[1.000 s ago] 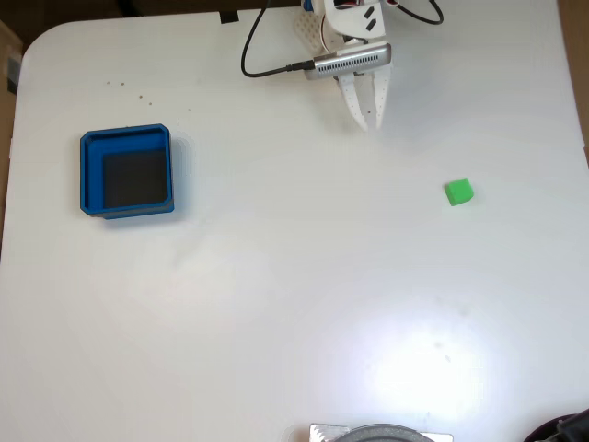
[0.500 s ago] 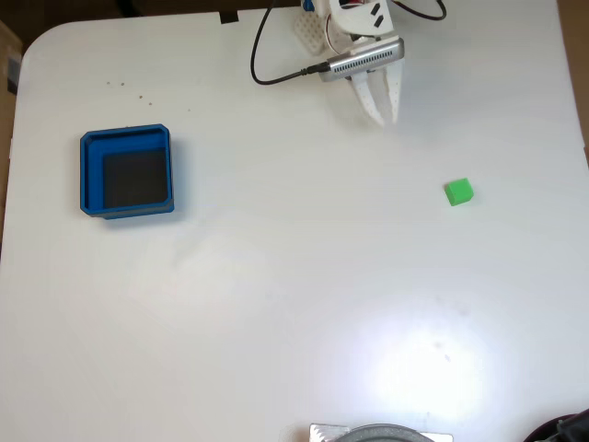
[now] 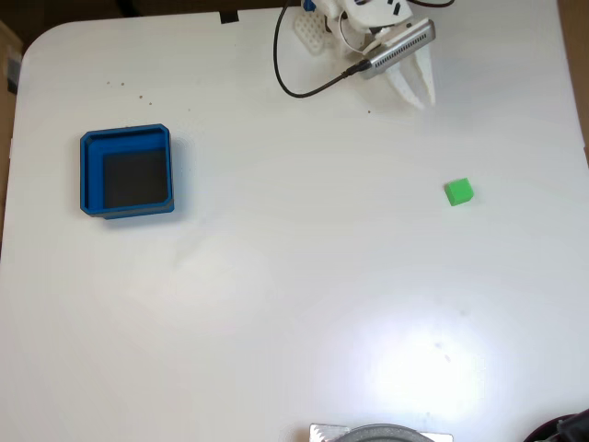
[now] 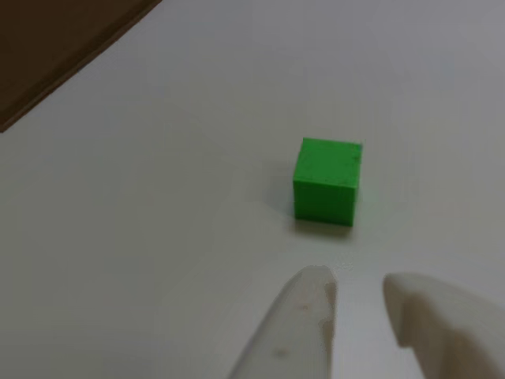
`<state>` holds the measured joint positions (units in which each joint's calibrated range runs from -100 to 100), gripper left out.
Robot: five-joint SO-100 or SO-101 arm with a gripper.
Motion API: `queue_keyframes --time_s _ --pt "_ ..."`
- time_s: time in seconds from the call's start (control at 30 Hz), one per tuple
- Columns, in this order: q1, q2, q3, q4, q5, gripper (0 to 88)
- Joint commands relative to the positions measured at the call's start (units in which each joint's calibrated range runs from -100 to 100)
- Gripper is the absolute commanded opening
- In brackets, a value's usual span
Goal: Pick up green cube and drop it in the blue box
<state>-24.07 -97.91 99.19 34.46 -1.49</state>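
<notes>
The green cube (image 3: 458, 191) sits alone on the white worktop (image 3: 294, 304), well apart from the end effector (image 3: 419, 95), whose fingers stand narrowly apart, empty. It looks light and rigid; pinch opposite flat faces.

A white table (image 3: 294, 304) with rounded corners carries the blue box (image 3: 90, 172) at its left and the green cube (image 3: 458, 191) well apart at right; a few tiny dark specks, perhaps crumbs, lie near its upper left.

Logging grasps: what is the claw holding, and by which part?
Nothing. The claw is empty; the green cube sits apart on the table.
</notes>
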Motion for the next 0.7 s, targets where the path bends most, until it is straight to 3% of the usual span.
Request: queue_keyframes --time_s 0.0,0.2,0.67 --pt "-1.43 -0.08 0.00 -0.75 0.05 2.3" --pt "-1.58 5.77 -5.84 -0.75 -0.24 2.3" --pt "-1.51 36.87 -33.49 -0.75 -0.29 2.3"
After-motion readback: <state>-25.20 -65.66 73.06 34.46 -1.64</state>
